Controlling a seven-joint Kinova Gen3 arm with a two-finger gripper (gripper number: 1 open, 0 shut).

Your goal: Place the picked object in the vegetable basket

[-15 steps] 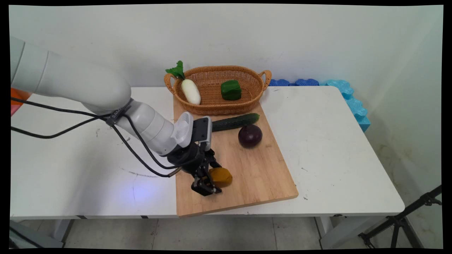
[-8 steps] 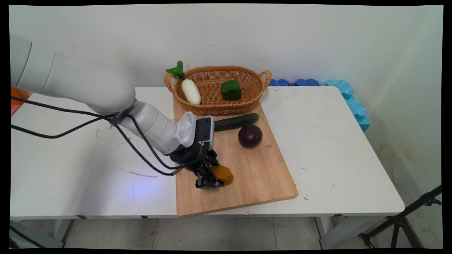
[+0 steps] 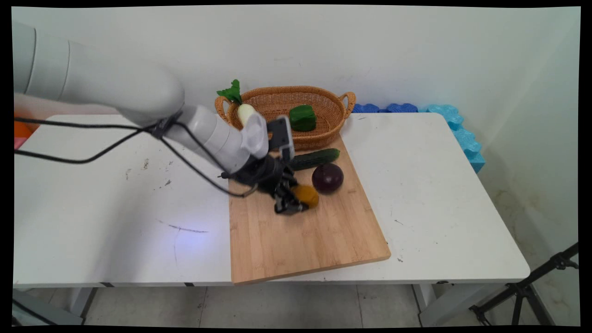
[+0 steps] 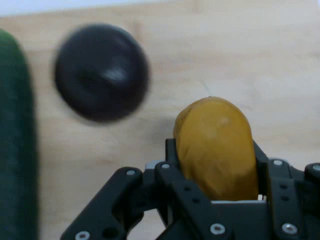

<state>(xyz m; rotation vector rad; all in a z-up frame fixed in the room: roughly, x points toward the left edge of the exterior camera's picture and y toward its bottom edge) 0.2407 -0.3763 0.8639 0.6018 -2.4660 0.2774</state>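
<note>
Main view first: you see the black two-finger gripper [image 3: 292,202] low over the pale wooden cutting board [image 3: 305,236], clamped on the rounded ochre-yellow potato-like piece [image 3: 306,195]. That piece sits in the board's far half, just left of the dark purple round onion [image 3: 327,178]; from this angle you cannot quite tell whether the two touch, or whether the yellow piece rests on the wood or hangs just clear of it. Behind them the long dark green cucumber [image 3: 314,158] lies across the board, its middle hidden by the wrist. At the board's far end stands the oval woven wicker basket [image 3: 323,132] with two handles, holding the blocky green bell pepper [image 3: 302,117] and the white radish with green leaves [image 3: 243,110], the radish partly covered by the arm. Board and basket rest on the white table [image 3: 439,194], and black cables [image 3: 92,155] hang from the arm over the table's left side. Bright blue foam pieces [image 3: 455,127] line the wall past the table's far right corner.

Hand view next: you look along the gripper [image 4: 215,165], and its black fingers [image 4: 172,167] press both sides of the yellow piece [image 4: 215,145], which bulges up between them. The wood [image 4: 225,55] fills the background. The onion [image 4: 101,72] appears upper left, apart from the yellow piece, and the cucumber [image 4: 15,150] runs down the left edge.
</note>
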